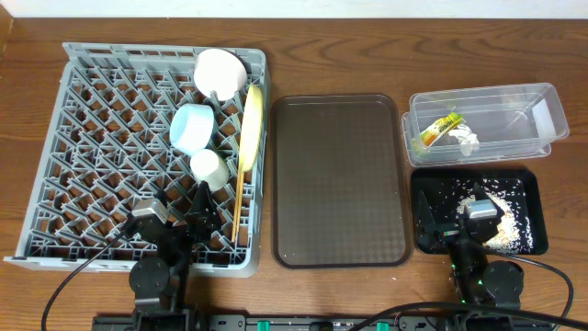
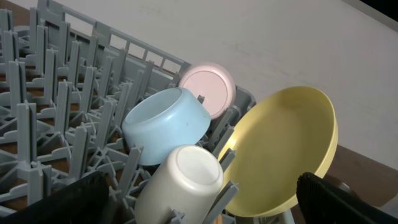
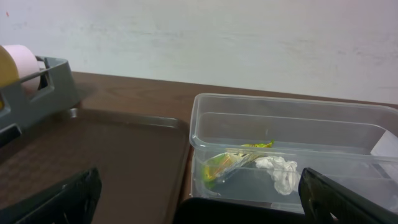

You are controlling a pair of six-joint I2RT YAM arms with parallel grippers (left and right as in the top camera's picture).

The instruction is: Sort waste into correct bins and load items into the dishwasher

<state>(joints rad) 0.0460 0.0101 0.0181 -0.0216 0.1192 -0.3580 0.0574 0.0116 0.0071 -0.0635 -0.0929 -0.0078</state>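
Note:
The grey dish rack (image 1: 83, 138) holds the white bowl (image 1: 220, 72), the light blue bowl (image 1: 193, 127), the small white cup (image 1: 209, 168), the yellow-green plate (image 1: 251, 124) on edge and the chopsticks (image 1: 239, 210). The left wrist view shows the cup (image 2: 183, 183), blue bowl (image 2: 165, 124), plate (image 2: 283, 152) and white bowl (image 2: 208, 87). The clear tub (image 1: 537, 108) holds the wrapper (image 1: 439, 129) and tissue (image 1: 467, 140), also in the right wrist view (image 3: 233, 163) (image 3: 280, 171). The black tray (image 1: 432, 188) holds food scraps (image 1: 501, 221). My left gripper (image 1: 179, 221) and right gripper (image 1: 459, 225) are open and empty.
The brown serving tray (image 1: 340, 179) lies between the rack and the bins, bare. Both arms are held above the table, the left over the rack's front right corner, the right over the black tray's front.

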